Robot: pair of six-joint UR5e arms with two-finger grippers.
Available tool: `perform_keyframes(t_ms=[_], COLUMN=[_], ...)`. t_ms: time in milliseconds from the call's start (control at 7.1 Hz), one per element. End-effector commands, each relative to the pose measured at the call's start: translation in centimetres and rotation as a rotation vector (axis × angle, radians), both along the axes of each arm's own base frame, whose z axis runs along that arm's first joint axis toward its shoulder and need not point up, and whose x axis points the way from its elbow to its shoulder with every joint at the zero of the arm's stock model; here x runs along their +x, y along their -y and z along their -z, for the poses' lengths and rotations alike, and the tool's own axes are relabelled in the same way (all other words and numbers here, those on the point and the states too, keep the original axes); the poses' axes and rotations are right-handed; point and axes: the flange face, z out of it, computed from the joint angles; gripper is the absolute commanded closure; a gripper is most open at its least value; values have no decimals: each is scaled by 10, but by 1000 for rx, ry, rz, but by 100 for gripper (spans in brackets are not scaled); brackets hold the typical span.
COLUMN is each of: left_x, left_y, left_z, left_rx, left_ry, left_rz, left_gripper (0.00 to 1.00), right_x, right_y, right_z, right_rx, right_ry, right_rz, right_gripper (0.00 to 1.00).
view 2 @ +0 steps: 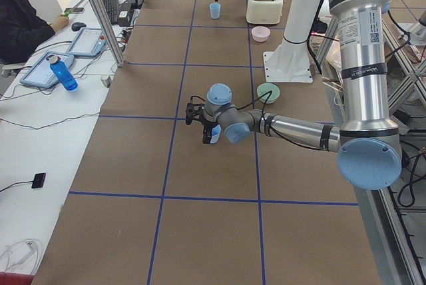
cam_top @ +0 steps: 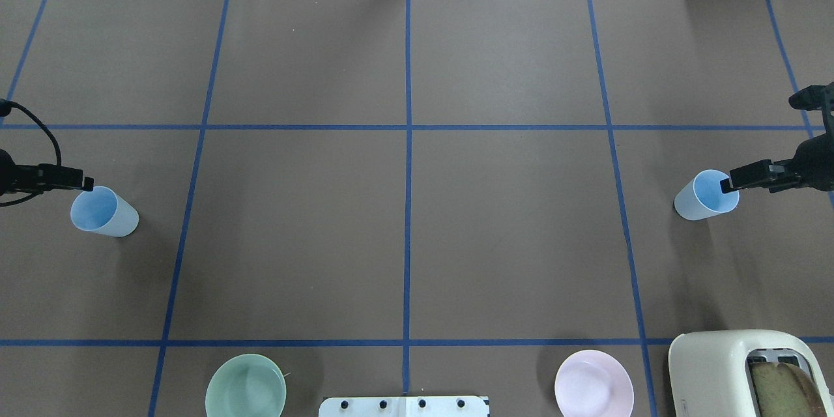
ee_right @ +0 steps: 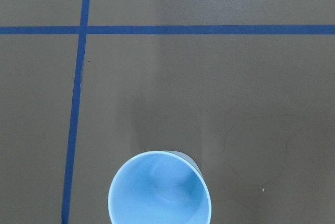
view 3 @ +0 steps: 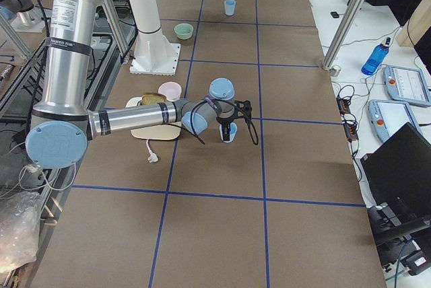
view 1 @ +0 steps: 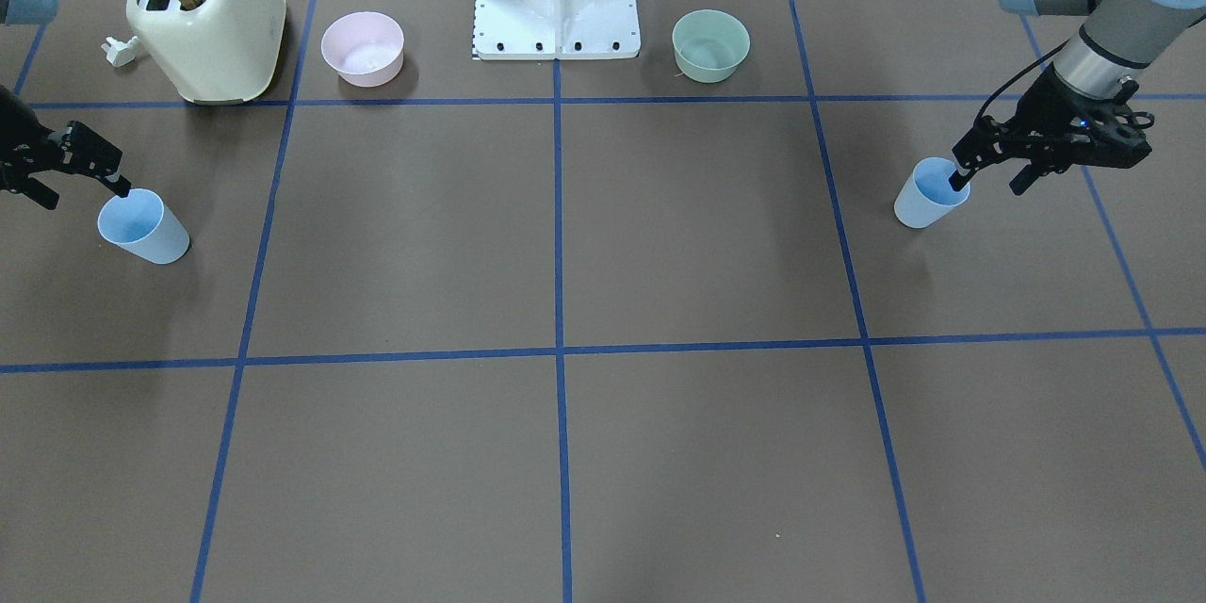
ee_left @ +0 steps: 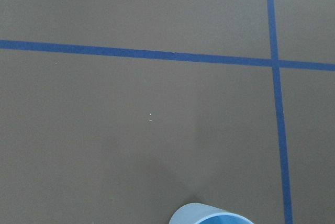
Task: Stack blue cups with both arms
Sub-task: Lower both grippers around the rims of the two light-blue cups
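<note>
Brown paper gridded with blue tape covered the table (view 1: 603, 236). Two smooth, tapered plastic cups stood upright, well apart. The left cup (view 1: 928, 196) had the tips of the left gripper (view 1: 989, 183) above it, jaws spread. The right gripper (view 1: 85, 195), jaws also spread, reached the right cup (view 1: 141, 226). A glossy toaster (view 1: 207, 14), pink bowl (view 1: 363, 47) and green bowl (view 1: 710, 44) sat farther back.

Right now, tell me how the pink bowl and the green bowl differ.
Colour: the pink bowl is pale pink, the green bowl pale green. Place: the pink bowl stands near the toaster, on the robot's right of the white base mount; the green bowl stands on its left. Both are upright, alike in shape and look empty.
</note>
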Motion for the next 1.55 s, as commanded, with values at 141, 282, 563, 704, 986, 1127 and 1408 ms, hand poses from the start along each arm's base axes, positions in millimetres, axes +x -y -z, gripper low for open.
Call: perform_keyframes(t_ms=[141, 282, 563, 704, 986, 1127, 1408], left_x=[9, 11, 17, 20, 26, 28, 29], left_y=[-9, -13, -17, -18, -20, -21, -21], left_z=[-9, -12, -13, -16, -21, -21, -23], left_rx=[-5, 4, 4, 1, -2, -1, 1], left_ry=[22, 27, 29, 33, 43, 43, 51], left_rz=[-16, -17, -30, -36, -45, -51, -46], left_gripper=[2, 2, 2, 2, 3, 7, 19], right_x=[0, 0, 0, 0, -3, -3, -2], right_y=[0, 0, 0, 0, 3, 3, 3], right_z=[-1, 0, 0, -2, 0, 0, -1], right_rx=[-1, 0, 0, -2, 1, 1, -1], right_ry=[-1, 0, 0, -3, -1, -1, -2], right_rz=[0, 0, 0, -1, 1, 1, -1], right_gripper=[0, 0, 0, 0, 0, 0, 0])
